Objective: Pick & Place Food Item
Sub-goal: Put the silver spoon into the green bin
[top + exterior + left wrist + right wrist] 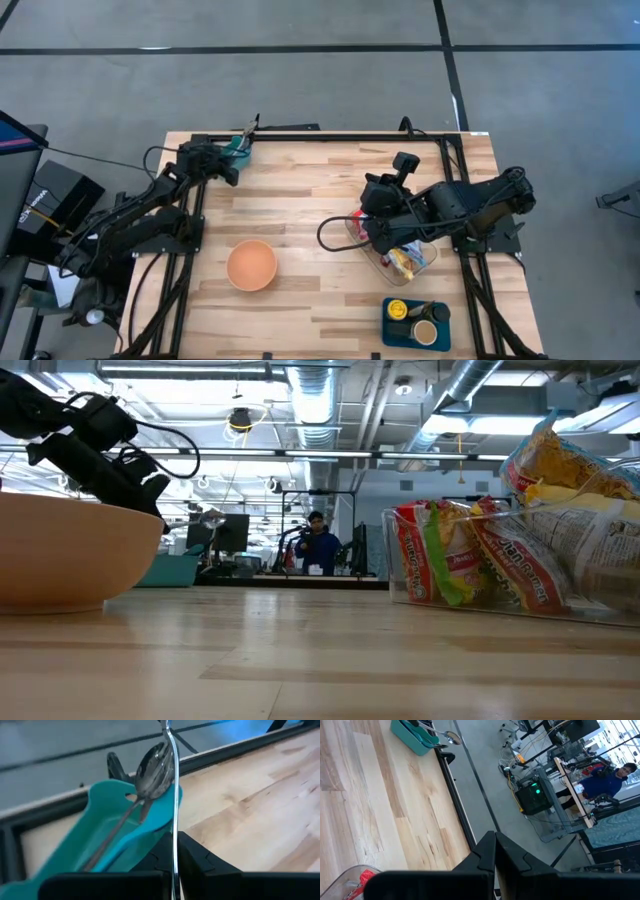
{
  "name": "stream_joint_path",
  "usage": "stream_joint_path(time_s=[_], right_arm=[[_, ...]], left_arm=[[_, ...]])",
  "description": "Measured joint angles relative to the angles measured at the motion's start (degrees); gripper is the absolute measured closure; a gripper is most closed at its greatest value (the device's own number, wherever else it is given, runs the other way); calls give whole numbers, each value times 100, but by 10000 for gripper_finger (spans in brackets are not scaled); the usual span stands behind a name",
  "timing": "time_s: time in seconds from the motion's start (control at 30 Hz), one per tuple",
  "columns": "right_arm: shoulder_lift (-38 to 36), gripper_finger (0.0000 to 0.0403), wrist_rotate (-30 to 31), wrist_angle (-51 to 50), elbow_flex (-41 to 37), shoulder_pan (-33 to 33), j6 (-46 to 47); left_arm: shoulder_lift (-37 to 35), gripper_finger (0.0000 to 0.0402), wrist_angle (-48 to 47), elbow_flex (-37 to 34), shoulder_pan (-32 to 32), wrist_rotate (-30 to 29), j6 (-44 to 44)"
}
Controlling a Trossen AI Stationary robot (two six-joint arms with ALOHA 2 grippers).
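**Left Arm Grips Utensil at Teal Holder; Right Arm Poised Over Food Container**

In the high view, the left gripper (232, 160) sits at the upper left of the wooden table (300, 200), right beside a teal holder (238, 147) at the table's far edge. The left wrist view shows its fingers (192, 857) pressed together on the thin metal handle of a utensil (173, 795), which stands upright between them. A second piece of cutlery with a shiny bowl (152, 767) leans in the teal holder (110, 830) just behind.

The right gripper (378, 232) is in the centre-right of the high view, above the far edge of a clear container (428, 262). Its fingers (487, 852) are closed together with nothing between them. The container holds packaged food items (405, 260); in the low view the red, yellow and green packets (480, 555) fill the right of the frame.

An orange bowl (251, 265) stands at lower centre, well apart from both grippers. A blue tray (392, 328) with small cups lies at the lower right. A person (318, 545) is visible in the room beyond.
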Motion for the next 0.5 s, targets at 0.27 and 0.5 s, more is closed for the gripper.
stream_joint_path(time_s=[0.27, 0.5], right_arm=[[0, 403, 0, 0, 0, -2, 0], [0, 403, -59, 1, 0, -2, 2]], left_arm=[[-233, 398, -19, 0, -1, 274, -1990], [-715, 399, -392, 0, 1, 274, -3425]])
